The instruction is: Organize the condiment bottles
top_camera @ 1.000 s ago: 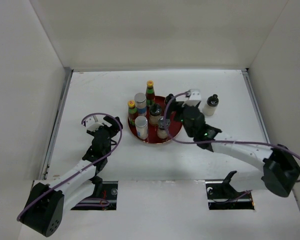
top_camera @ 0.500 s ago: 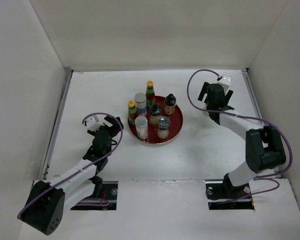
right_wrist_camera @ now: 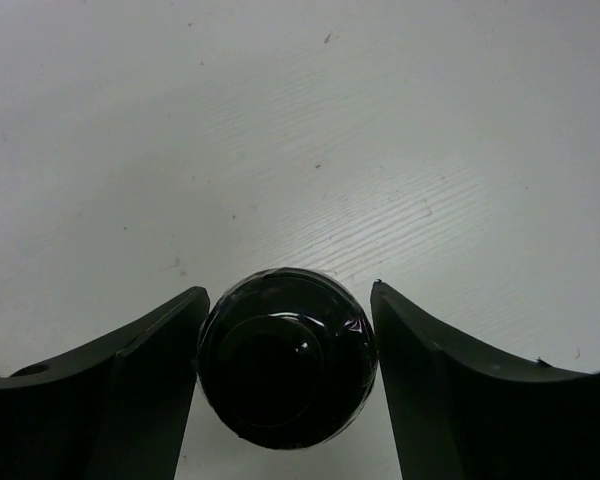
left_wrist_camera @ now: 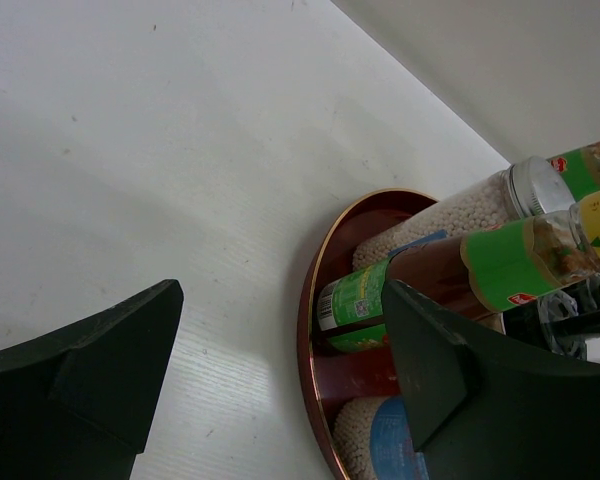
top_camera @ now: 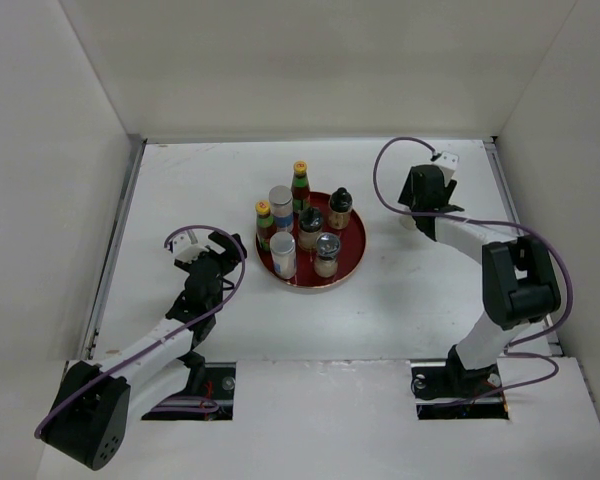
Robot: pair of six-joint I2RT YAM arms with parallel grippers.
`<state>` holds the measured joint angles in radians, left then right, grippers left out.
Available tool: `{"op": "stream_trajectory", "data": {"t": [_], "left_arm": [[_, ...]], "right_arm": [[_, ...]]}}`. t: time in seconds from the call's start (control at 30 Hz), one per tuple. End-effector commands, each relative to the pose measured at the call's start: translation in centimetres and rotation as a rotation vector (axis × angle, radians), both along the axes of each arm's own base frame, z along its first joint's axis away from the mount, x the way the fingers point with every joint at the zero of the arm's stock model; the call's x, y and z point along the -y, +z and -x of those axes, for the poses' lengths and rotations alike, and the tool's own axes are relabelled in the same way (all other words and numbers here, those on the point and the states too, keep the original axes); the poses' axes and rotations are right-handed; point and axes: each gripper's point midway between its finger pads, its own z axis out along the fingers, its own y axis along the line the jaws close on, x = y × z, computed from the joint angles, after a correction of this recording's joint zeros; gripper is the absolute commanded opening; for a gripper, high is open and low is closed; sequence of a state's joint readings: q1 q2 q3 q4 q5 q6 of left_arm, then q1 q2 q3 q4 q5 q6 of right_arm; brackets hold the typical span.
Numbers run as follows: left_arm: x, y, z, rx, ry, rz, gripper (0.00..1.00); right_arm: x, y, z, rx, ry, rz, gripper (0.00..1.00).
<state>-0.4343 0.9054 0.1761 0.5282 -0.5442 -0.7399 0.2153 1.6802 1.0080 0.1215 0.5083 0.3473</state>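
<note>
Several condiment bottles stand on the round red plate [top_camera: 354,258]: two green-red ones with yellow caps [top_camera: 300,186] [top_camera: 265,223], two pale shakers [top_camera: 281,206] [top_camera: 283,254], and cruets [top_camera: 340,207] [top_camera: 327,253]. One more black-capped bottle [right_wrist_camera: 285,360] stands on the table at the right. My right gripper [right_wrist_camera: 288,290] is directly above it, so the top view hides it under the wrist [top_camera: 425,192]. Its fingers straddle the cap: the left finger touches it and a thin gap shows at the right finger. My left gripper [left_wrist_camera: 280,300] is open and empty, left of the plate [left_wrist_camera: 305,320].
White walls enclose the table on three sides. A metal strip [top_camera: 120,235] runs along the left edge. Bare white table [top_camera: 420,290] lies between the plate and the right arm.
My right arm left the plate, where a black-capped cruet now stands, and swung right to the lone bottle. Its fingers have narrowed around that bottle's cap. The left arm stayed put.
</note>
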Motion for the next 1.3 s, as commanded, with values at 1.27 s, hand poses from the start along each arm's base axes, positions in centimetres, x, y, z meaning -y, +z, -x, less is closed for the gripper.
{"op": "stream_trajectory", "data": {"t": [1.27], "left_arm": [[-1.5,1.7,0.0,0.066,0.064,0.012,1.0]], "right_arm": [[-21.2,4.9,5.6,0.193,0.472,-0.172,0.73]]}}
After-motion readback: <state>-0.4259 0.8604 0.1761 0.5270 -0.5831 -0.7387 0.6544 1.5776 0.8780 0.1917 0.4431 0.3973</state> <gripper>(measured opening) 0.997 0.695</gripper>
